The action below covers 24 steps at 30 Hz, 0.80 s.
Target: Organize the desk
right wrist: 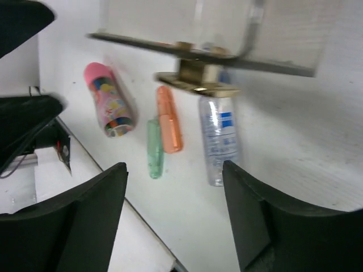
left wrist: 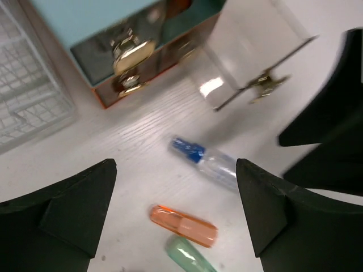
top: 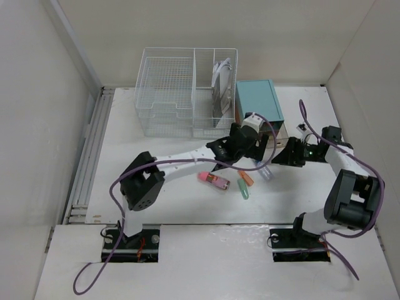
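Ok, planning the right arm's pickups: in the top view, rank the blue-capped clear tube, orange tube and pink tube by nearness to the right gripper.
1. Blue-capped clear tube, just left of the right gripper.
2. Orange tube, further left.
3. Pink tube, farthest left.

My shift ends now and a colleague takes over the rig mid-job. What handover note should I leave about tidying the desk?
Left claw: open, empty, above the loose items.
Right claw: open, empty, close to the clear drawer.
Loose on the desk: pink tube, orange tube, green tube, blue-capped clear bottle.
The clear drawer is out in front of the teal drawer box; the wire basket stands beside the box.
Done: drawer opened.
Left: stow all four items, likely in the drawer, then close it.
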{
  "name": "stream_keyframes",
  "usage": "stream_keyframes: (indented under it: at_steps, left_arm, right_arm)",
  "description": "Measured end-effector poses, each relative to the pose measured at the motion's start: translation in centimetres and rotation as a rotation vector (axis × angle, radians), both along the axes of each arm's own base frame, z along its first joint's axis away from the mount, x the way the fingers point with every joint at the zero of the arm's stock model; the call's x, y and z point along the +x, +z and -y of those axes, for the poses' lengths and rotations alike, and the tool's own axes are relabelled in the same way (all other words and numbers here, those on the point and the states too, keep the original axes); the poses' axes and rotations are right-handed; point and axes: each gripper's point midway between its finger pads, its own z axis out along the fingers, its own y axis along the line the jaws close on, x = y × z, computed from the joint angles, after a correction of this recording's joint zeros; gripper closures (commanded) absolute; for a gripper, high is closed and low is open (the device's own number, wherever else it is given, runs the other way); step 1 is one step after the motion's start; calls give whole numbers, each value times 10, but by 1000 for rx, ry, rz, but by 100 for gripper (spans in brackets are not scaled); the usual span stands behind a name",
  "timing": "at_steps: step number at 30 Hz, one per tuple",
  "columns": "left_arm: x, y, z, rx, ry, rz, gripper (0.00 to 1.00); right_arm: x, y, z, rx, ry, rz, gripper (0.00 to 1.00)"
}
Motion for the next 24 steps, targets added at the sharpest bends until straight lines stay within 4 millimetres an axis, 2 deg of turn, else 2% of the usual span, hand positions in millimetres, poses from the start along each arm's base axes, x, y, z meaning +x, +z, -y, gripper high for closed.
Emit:
stream_keyframes:
  at_steps: [2, 3, 4, 6, 8, 9, 12, 13, 15, 16, 17, 19, 20, 22, 24]
  left_arm:
    - [-13, 33, 5, -50, -15, 38, 19]
    - [-19, 50, 4, -72, -18, 56, 22]
    - [-24, 66, 2, -94, -16, 74, 41]
    - [-34, 96, -6, -136, 6, 95, 65]
    - [-44, 115, -19, -177, 45, 104, 93]
    - [-50, 118, -28, -188, 65, 98, 93]
    - [-72, 102, -60, -201, 154, 35, 90]
    - [-81, 88, -71, -195, 185, 1, 71]
    - [-93, 62, -89, -194, 269, -68, 65]
    - [-103, 41, -101, -172, 299, -103, 57]
    - [-112, 23, -113, -154, 340, -132, 33]
    - [-129, -6, -137, -133, 420, -180, 21]
    - [-137, -14, -149, -133, 455, -197, 18]
    - [-150, -18, -167, -167, 504, -211, 18]
    - [-161, -9, -177, -238, 517, -224, 21]
  right_arm:
    - [-4, 13, -4, 9, 24, 46, 43]
    - [-5, 21, -6, 9, 36, 79, 60]
    - [-6, 30, -7, 8, 49, 117, 70]
    - [-8, 49, -11, -2, 74, 191, 94]
    - [-6, 68, -14, -30, 109, 275, 98]
    - [-5, 79, -17, -47, 134, 324, 99]
    - [1, 111, -35, -104, 231, 470, 76]
    - [3, 121, -43, -125, 269, 512, 61]
    - [7, 138, -63, -196, 348, 602, 45]
    - [6, 144, -76, -228, 398, 651, 41]
    - [3, 149, -92, -253, 462, 702, 35]
    - [-6, 151, -122, -295, 581, 780, 29]
    - [-11, 148, -135, -307, 637, 801, 25]
    - [-16, 134, -152, -332, 717, 803, 22]
    - [-13, 112, -165, -367, 776, 764, 22]
